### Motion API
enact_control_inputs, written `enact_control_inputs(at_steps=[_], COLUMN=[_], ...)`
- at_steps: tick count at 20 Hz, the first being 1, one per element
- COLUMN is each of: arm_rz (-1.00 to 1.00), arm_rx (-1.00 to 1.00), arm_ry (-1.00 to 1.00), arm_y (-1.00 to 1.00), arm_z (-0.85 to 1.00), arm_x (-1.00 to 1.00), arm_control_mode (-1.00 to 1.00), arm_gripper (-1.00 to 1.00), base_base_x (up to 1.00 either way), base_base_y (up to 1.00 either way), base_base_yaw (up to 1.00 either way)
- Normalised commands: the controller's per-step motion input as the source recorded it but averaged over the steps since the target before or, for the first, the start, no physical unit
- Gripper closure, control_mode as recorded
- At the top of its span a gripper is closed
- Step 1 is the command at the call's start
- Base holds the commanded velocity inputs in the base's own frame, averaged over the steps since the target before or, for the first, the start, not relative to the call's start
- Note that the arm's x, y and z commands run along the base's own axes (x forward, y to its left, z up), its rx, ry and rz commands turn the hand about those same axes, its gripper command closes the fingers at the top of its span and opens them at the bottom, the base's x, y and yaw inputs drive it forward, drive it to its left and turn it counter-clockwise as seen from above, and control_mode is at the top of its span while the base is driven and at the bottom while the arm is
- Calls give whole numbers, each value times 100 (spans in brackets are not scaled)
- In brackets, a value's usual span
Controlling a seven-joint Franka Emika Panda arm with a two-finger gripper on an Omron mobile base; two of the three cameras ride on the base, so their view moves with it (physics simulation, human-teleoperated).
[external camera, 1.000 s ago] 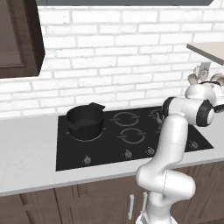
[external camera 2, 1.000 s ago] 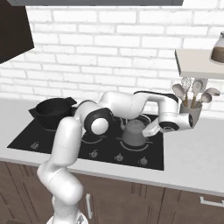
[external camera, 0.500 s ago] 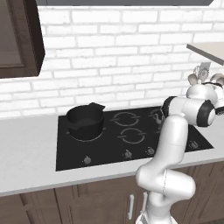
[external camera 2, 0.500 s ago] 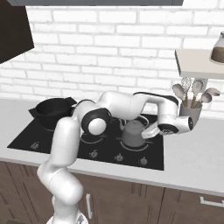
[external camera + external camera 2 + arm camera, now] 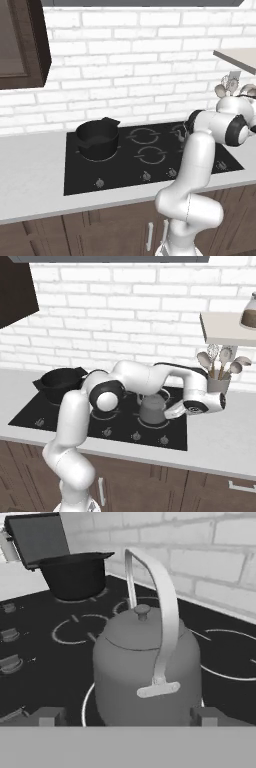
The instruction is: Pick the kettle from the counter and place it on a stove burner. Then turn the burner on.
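Kettle (image 5: 145, 667) sits upright on the stove burner (image 5: 220, 662) at the right front of the black cooktop (image 5: 125, 170); it looks like rigid, smooth metal, prob. light if empty and slippery on the body, so the arched handle (image 5: 157, 607) is the best place to take hold. Gripper (image 5: 127, 717) sits low just right of it w/ jaws spread wide either side, holding nothing. Black pot (image 5: 60, 383) is well apart on the far-left burner, utensil cup (image 5: 217, 383) on the counter (image 5: 220, 441) to the right, and the knobs (image 5: 135, 435) along the front edge look unobstructed.
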Motion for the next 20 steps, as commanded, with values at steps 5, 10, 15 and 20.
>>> enact_control_inputs(at_steps=[5,10,15,20], arm_rz=[-11,-24,-31,-31], arm_rx=[0,-2,-6,-9], arm_ry=[37,45,33,23], arm_y=[-2,7,24,34], arm_z=[14,1,-10,-13], arm_x=[-41,-38,-54,-59], arm_control_mode=[-100,-100,-100,-100], arm_gripper=[-100,-100,-100,-100], base_base_x=[0,0,0,0], base_base_y=[0,0,0,0], base_base_yaw=[0,0,0,0])
